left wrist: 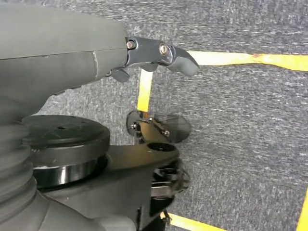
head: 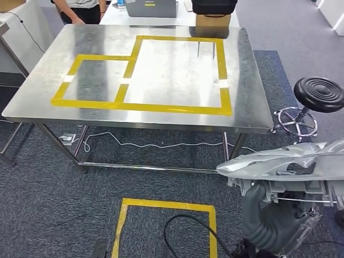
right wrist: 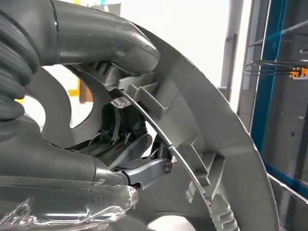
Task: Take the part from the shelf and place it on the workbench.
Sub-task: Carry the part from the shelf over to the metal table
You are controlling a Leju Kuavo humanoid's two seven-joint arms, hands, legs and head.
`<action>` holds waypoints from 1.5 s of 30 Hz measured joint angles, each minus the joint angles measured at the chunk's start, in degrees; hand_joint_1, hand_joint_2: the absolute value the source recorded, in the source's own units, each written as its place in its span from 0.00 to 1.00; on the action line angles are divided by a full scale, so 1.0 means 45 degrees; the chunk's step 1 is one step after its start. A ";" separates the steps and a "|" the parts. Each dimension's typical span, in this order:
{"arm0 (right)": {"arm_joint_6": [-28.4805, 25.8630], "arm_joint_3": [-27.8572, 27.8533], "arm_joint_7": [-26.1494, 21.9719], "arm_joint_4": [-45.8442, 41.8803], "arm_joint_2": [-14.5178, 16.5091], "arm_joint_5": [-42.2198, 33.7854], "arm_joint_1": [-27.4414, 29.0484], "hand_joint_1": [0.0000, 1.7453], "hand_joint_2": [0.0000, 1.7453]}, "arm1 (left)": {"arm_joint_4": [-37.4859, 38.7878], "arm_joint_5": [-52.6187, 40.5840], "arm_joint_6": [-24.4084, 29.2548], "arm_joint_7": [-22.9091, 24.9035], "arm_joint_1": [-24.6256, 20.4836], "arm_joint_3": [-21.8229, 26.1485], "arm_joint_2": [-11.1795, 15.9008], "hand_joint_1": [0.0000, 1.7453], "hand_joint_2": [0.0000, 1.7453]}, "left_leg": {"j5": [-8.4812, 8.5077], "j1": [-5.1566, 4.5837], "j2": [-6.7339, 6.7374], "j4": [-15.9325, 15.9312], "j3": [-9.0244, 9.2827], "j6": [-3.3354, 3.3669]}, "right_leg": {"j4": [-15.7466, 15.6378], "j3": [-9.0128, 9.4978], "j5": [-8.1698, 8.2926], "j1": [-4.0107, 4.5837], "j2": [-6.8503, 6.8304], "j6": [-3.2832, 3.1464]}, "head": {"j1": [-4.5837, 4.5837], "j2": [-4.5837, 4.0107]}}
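A large silver-grey plastic part (head: 292, 165), round and ribbed like a wheel cover, hangs low at my right side. My right hand (head: 271, 219) holds it from beneath. In the right wrist view the thumb (right wrist: 105, 41) lies over the part's ribbed inner face (right wrist: 203, 144) and the darker fingers (right wrist: 145, 171) hook into its openings. The steel workbench (head: 101, 107) stands ahead, marked with yellow tape rectangles (head: 178, 107), and the part is short of its near right corner. My left hand (left wrist: 91, 53) hangs over the carpet with its fingers (left wrist: 171, 55) extended and nothing in them.
A black round stool (head: 320, 94) with a chrome base stands right of the workbench. A yellow tape square (head: 162, 205) marks the carpet in front of me, with a black cable (head: 191, 228) across it. A person (head: 81, 11) stands behind the bench's far edge, beside a grey bin (head: 212, 24).
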 joint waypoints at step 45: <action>-0.0009 -0.1131 -0.0391 -0.0019 0.0705 -0.0149 0.0260 1.00 1.00 | 0.0000 0.0800 -0.3244 -0.0806 0.0109 0.0538 -0.0039 0.00 1.00 | -0.0207 0.0016 0.0190 -0.0331 0.0536 0.0433 | 0.1853 -0.0944 -0.0376 -0.0073 -0.0757 0.0466 | 0.0227 0.0000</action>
